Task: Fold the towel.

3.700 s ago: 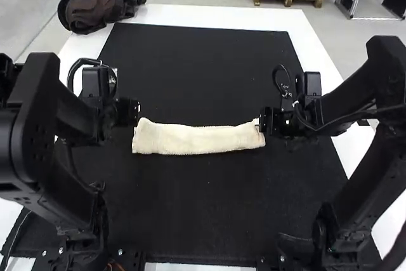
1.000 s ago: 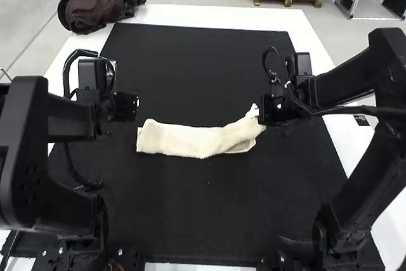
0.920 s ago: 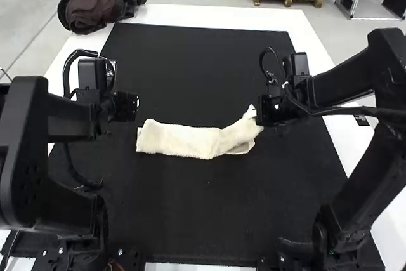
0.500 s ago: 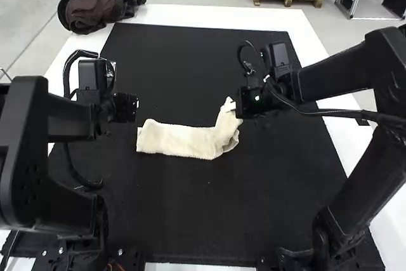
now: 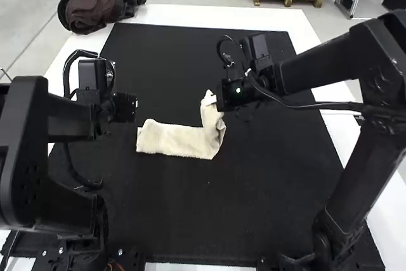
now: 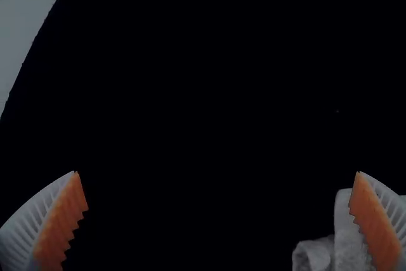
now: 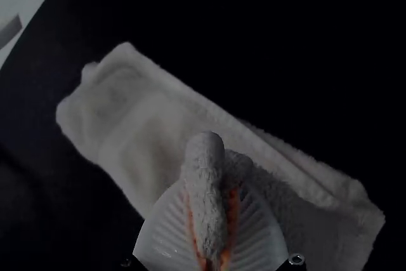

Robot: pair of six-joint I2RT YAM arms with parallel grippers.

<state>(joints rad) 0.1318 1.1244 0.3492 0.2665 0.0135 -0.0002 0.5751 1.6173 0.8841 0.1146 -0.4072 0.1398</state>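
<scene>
The cream towel [image 5: 177,140] lies as a narrow folded strip on the black mat, its right-hand end lifted and bent away from the arms. My right gripper [image 5: 216,98] holds that raised end; in the right wrist view my right gripper [image 7: 212,220] is shut on a bunched piece of the towel [image 7: 152,118]. Beside the strip's left end is my left gripper [image 5: 136,103], not holding it. In the left wrist view my left gripper [image 6: 217,176] stands wide open, with a bit of towel [image 6: 346,239] near one finger.
A black mat [image 5: 190,214] covers most of the white table [image 5: 222,15]. A dark bag [image 5: 98,1] sits at the table's far left corner.
The right arm has moved left and away from the arms' bases, carrying the towel's right end over. The left gripper stayed open and barely moved.
</scene>
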